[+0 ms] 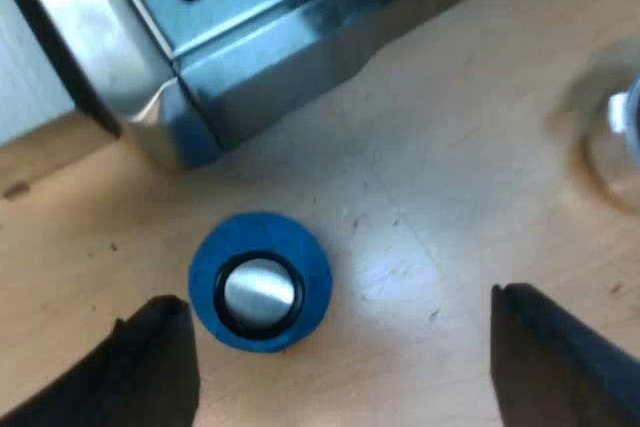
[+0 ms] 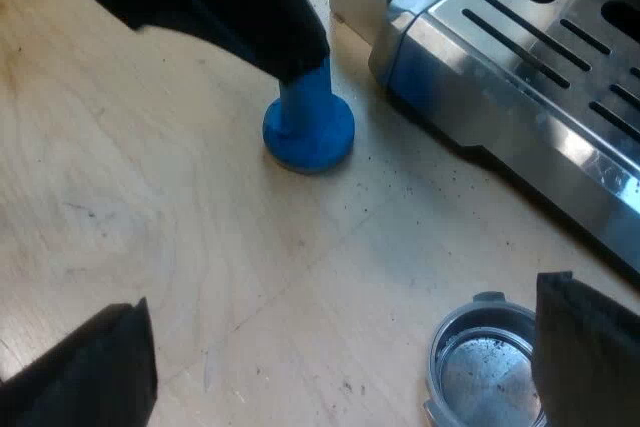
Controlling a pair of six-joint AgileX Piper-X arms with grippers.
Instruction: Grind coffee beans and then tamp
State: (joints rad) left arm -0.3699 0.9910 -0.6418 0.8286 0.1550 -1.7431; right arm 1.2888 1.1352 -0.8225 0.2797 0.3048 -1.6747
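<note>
My left gripper [image 1: 335, 297] hangs wide open and empty over the blue tamper [image 1: 260, 282], which stands upright on the counter [image 1: 430, 177] just off a corner of the espresso machine [image 1: 250, 47]. The tamper sits nearer one finger than the other, so I judge I should centre on it, drop straight and close on its stem. Room is tight on the tamper's machine side. A glass [image 1: 620, 137] stands well apart. My right gripper [image 2: 342, 297], equally wide open and empty, hovers away from the tamper, beside the metal holder [image 2: 485, 362].
</note>
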